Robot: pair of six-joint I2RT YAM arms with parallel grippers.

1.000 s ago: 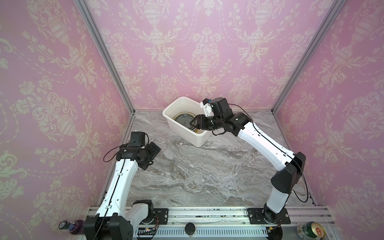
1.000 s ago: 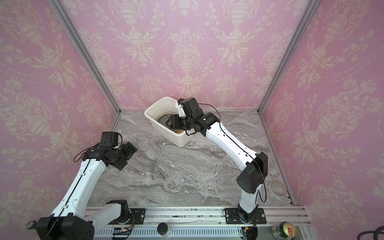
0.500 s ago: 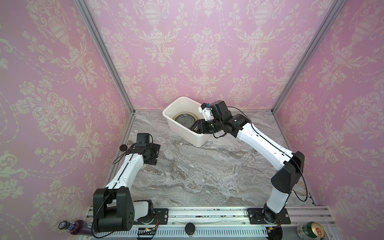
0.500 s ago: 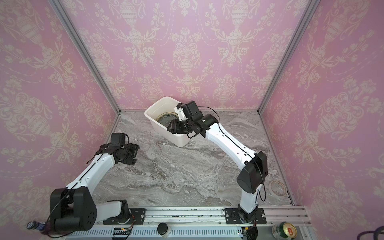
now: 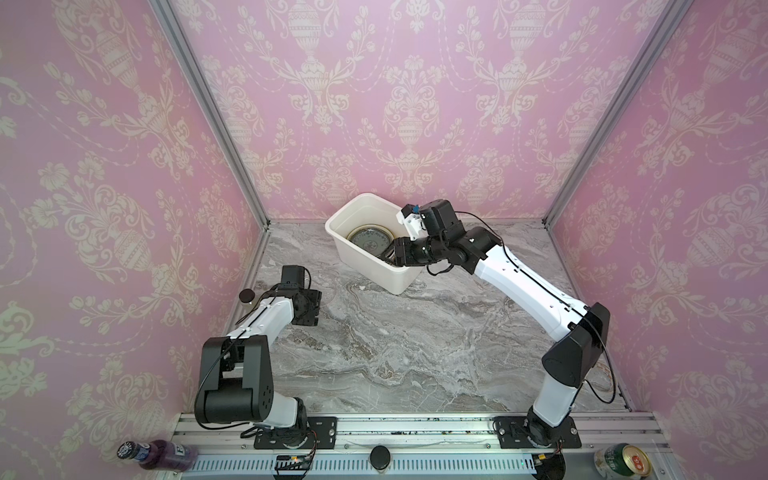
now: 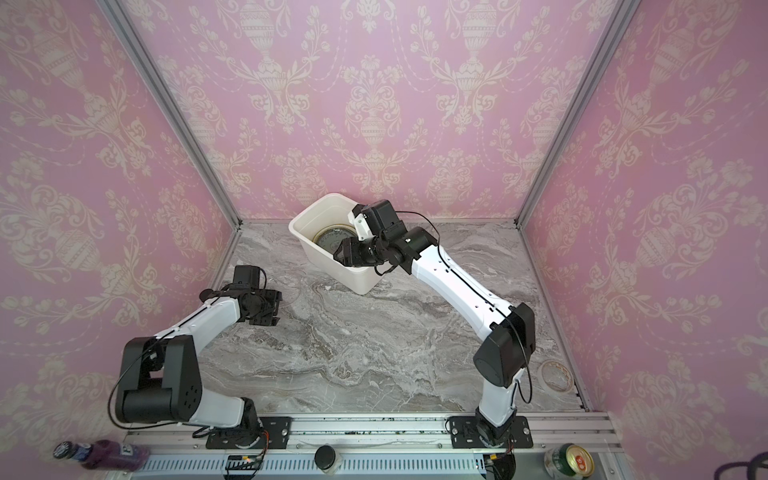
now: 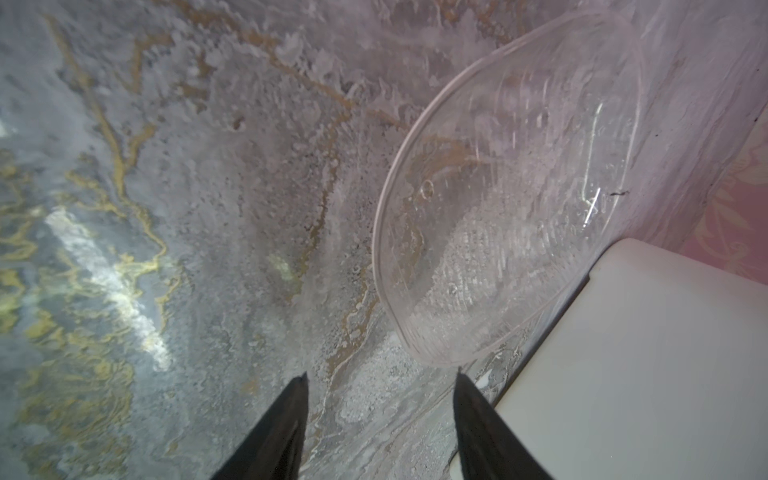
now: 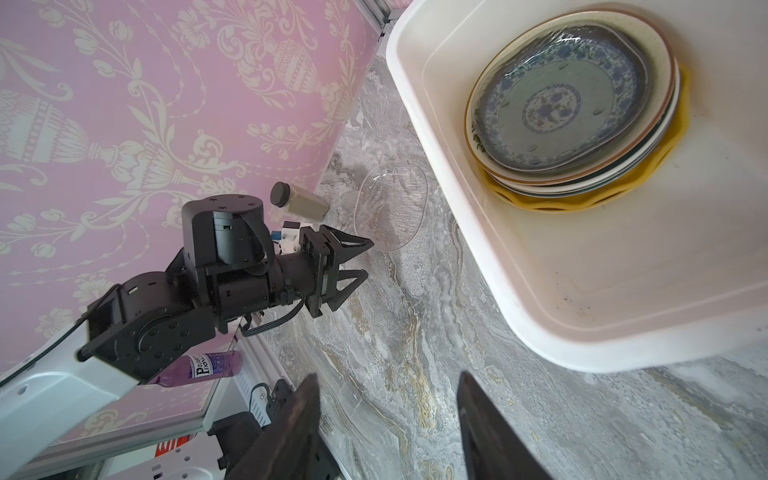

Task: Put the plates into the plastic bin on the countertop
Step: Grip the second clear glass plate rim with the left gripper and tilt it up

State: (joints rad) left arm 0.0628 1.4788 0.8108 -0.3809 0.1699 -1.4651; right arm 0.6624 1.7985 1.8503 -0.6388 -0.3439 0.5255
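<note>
Between the fingers of the left gripper [image 7: 381,374] there is only bare countertop [image 7: 187,208]: they stand apart, grasping nothing, with one tip just beside the near rim of the clear plate [image 7: 507,187]. That plate lies flat near the countertop's left edge, just beside the outer wall of the plastic bin [image 7: 644,353]. The right gripper [image 8: 388,375] is likewise parted and empty, hanging by the bin's near wall. Your likeliest trouble, I judge, is the plate itself. It is thin, slick and flat, so closing fingers may skate over its rim. They could also shove it against the bin wall, or toward the small jar [image 8: 297,201] at the left edge, rather than lift it. A pinch on the rim alone could let it swing or slip. The right arm also crowds your drop path, so move it clear first. Count two grippers, one bin, one clear plate outside it and one stack inside. The stack has the blue patterned plate [image 8: 557,104] on top and the yellow scalloped plate [image 8: 582,201] at the bottom, with rims between that cannot be counted surely. There is one tape roll [image 6: 555,374] at the countertop's front right corner. Beyond the front edge lie one purple bottle [image 5: 162,455] and one can [image 5: 621,459].
</note>
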